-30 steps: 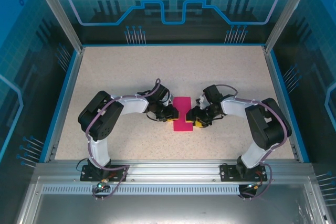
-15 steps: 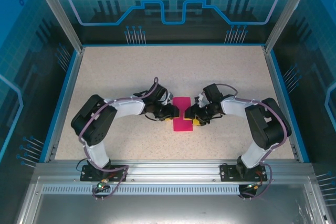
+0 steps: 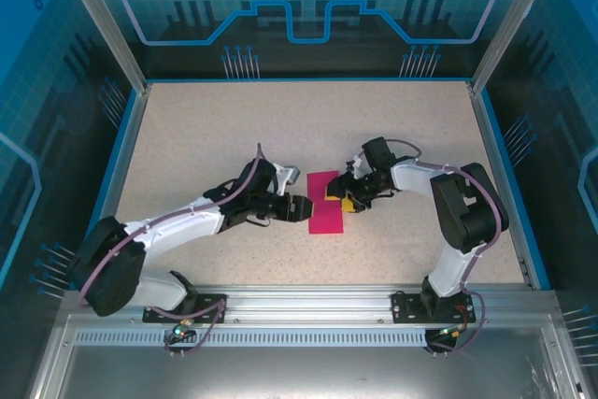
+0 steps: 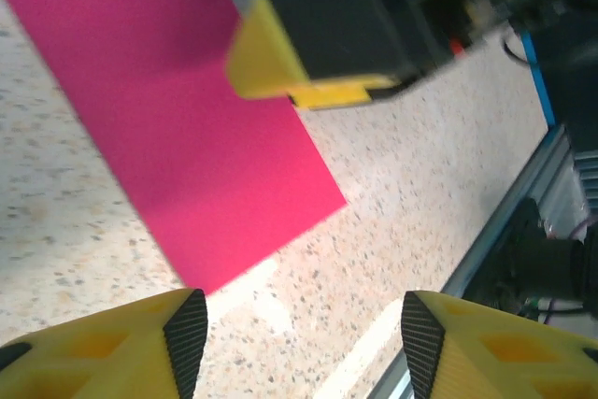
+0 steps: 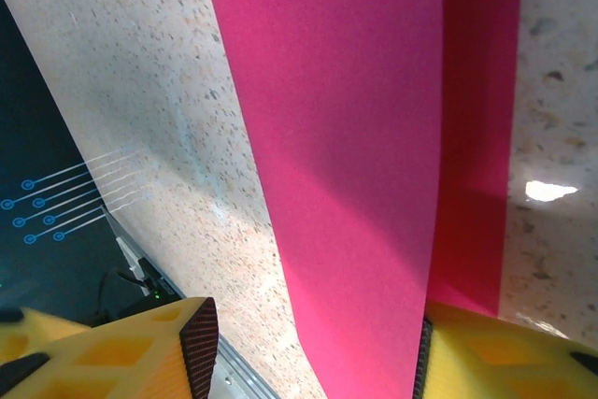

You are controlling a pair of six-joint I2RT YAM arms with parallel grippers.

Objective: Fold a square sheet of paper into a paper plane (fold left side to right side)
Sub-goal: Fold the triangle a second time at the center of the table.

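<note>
While the left gripper (image 3: 301,207) stands just off the left long edge of the square sheet of paper (image 3: 325,205), the right gripper (image 3: 342,196) sits against that sheet's right long edge. The sheet lies folded over on the speckled table (image 3: 206,137). From above the pink shape reads as a narrow rectangle, not a square. Its long axis runs from the arms' side toward the far side, and its near end leans a little to the right.

The left wrist view has that gripper's yellow fingers (image 4: 121,348) set wide apart. Bare speckled surface shows between them, and the sheet's near corner (image 4: 201,282) lies just ahead, untouched. Beyond it, one yellow finger of the right gripper (image 4: 299,67) rests over the sheet.

The right wrist view has those jaws parted too, holding nothing. The sheet (image 5: 336,137) runs lengthwise up from between them. One fingertip (image 5: 505,352) meets the sheet at a darker, narrower strip (image 5: 481,91) along one long side. That strip is the lower layer.
</note>
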